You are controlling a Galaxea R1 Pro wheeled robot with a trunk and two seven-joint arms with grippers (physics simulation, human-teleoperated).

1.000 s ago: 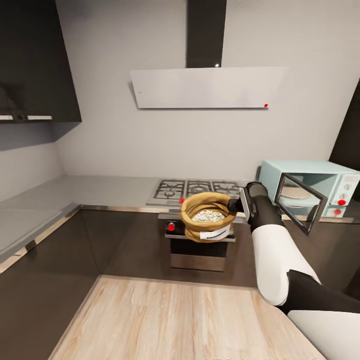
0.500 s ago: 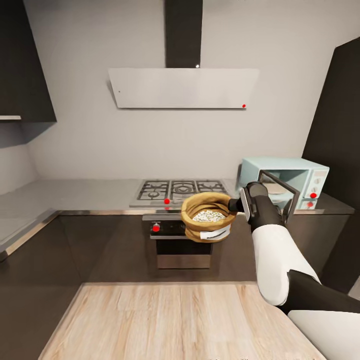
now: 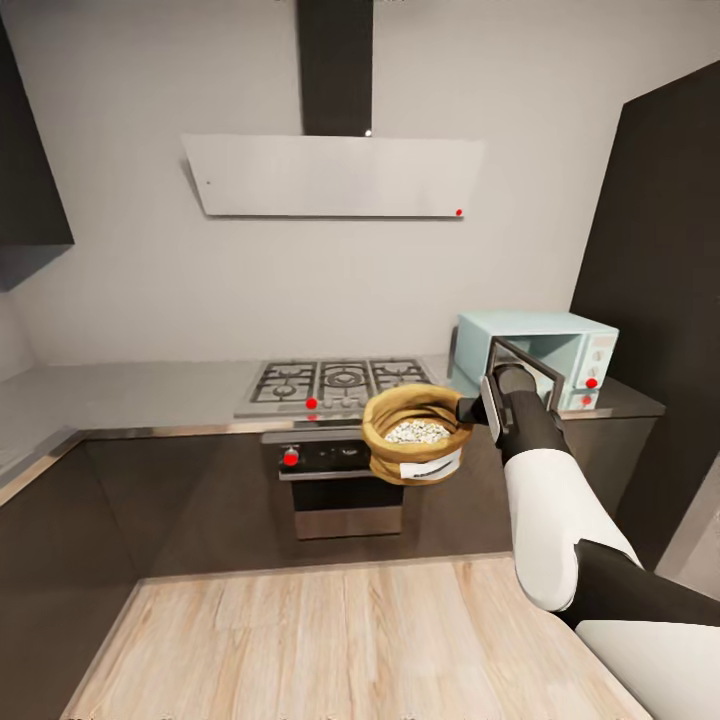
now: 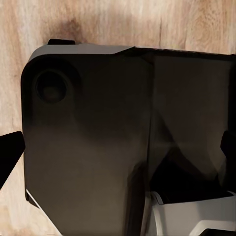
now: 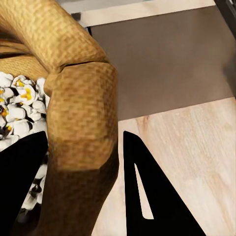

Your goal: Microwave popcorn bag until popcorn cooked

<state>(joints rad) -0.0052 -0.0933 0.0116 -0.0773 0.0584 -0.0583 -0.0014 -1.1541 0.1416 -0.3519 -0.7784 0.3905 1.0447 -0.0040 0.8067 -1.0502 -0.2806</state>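
The popcorn bag (image 3: pixel 415 440), a mustard-tan sack with a rolled rim and a white label, hangs in the air in front of the dark oven, with white popped corn (image 3: pixel 417 432) inside. My right gripper (image 3: pixel 470 410) is shut on its rim from the right side. In the right wrist view the rolled rim (image 5: pixel 81 108) sits between the two black fingers (image 5: pixel 147 191), with popcorn (image 5: pixel 14 110) beside it. The mint-blue microwave (image 3: pixel 560 345) stands on the grey countertop (image 3: pixel 130 395) at the right, its door (image 3: pixel 520 365) swung open. My left gripper (image 4: pixel 118 152) is open over my own dark body.
A steel gas hob (image 3: pixel 335 382) sits mid-counter over a dark built-in oven (image 3: pixel 340 480), under a flat white hood (image 3: pixel 330 175). A tall dark cabinet (image 3: pixel 660 300) stands right of the microwave. Pale wooden floor (image 3: pixel 330 640) lies before the cabinets.
The whole view has shifted: hob, hood and microwave slid leftward, so the camera moved. The bag stays held at the same spot before me.
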